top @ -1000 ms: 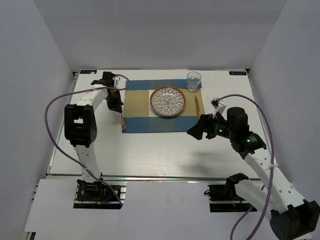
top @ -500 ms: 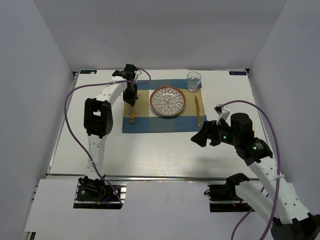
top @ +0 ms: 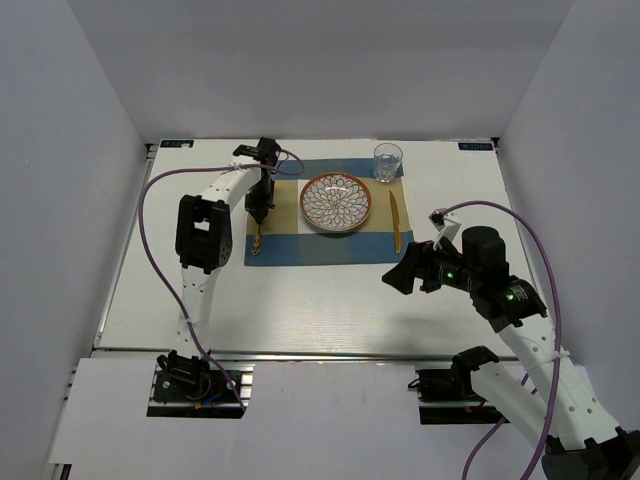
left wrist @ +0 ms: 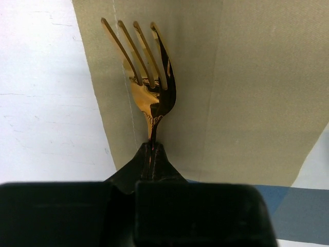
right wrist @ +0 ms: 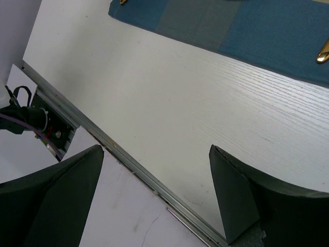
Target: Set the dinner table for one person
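My left gripper [top: 259,212] is shut on the handle of a gold fork [top: 257,238] and holds it over the left strip of the blue-and-tan placemat [top: 290,250]. In the left wrist view the fork [left wrist: 151,77] points away from the shut fingertips [left wrist: 152,150], over a tan patch of the mat [left wrist: 247,87]. A patterned plate [top: 337,202] sits mid-mat, a gold knife [top: 395,220] lies to its right and a glass [top: 387,162] stands at the mat's far right corner. My right gripper [top: 400,272] is open and empty over the white dinner table [top: 300,300].
The right wrist view shows the open gripper [right wrist: 157,154] above bare table [right wrist: 180,103], near the table's metal front rail [right wrist: 128,159], with the placemat's near edge [right wrist: 247,25] and the knife's end [right wrist: 324,55] beyond. White walls enclose the table on three sides.
My left gripper has carried the fork from the mat's left edge to just over the mat's left strip. My right arm drew back toward the near edge, then stayed still.
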`<action>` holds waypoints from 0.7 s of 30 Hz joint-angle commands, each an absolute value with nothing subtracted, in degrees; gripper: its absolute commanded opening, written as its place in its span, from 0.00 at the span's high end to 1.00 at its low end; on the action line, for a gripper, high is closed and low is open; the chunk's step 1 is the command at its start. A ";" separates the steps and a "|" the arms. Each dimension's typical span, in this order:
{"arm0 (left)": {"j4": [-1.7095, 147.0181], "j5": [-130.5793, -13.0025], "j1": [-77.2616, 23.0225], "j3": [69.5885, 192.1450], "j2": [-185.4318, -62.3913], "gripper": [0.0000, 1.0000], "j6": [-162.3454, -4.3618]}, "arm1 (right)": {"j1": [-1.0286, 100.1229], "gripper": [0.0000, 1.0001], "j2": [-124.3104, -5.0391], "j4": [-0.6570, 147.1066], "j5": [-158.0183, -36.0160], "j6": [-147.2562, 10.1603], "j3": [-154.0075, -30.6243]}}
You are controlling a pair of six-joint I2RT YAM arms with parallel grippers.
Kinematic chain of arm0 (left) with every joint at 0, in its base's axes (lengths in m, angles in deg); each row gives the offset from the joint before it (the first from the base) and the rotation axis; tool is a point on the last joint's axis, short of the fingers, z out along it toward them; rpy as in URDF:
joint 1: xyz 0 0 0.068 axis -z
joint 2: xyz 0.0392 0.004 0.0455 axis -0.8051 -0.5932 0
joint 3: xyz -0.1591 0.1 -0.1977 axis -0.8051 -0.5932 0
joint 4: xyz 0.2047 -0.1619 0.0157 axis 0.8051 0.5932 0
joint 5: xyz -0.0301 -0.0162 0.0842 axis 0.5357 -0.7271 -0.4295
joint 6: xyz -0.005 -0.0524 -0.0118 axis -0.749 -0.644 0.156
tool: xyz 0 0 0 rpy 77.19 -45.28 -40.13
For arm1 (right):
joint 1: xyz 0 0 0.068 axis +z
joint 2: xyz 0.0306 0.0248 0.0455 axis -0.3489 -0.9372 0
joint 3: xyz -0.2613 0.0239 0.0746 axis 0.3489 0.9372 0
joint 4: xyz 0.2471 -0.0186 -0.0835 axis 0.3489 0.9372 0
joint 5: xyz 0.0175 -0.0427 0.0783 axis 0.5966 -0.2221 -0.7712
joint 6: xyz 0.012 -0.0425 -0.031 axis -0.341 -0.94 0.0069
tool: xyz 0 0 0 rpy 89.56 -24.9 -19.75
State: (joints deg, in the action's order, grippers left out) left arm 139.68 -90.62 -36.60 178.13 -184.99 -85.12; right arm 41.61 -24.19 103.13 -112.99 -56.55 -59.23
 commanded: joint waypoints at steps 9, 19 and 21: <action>139.45 -89.45 -36.22 177.70 -179.73 1.00 -89.08 | 41.86 0.11 -23.67 103.57 -112.40 -57.70 -60.10; 140.06 -87.70 -35.69 176.91 -179.03 1.00 -90.58 | 41.78 0.11 -24.20 103.39 -112.49 -57.70 -60.28; 140.06 -87.17 -35.69 176.65 -178.85 1.00 -90.58 | 41.78 0.11 -24.20 103.39 -112.40 -57.61 -60.10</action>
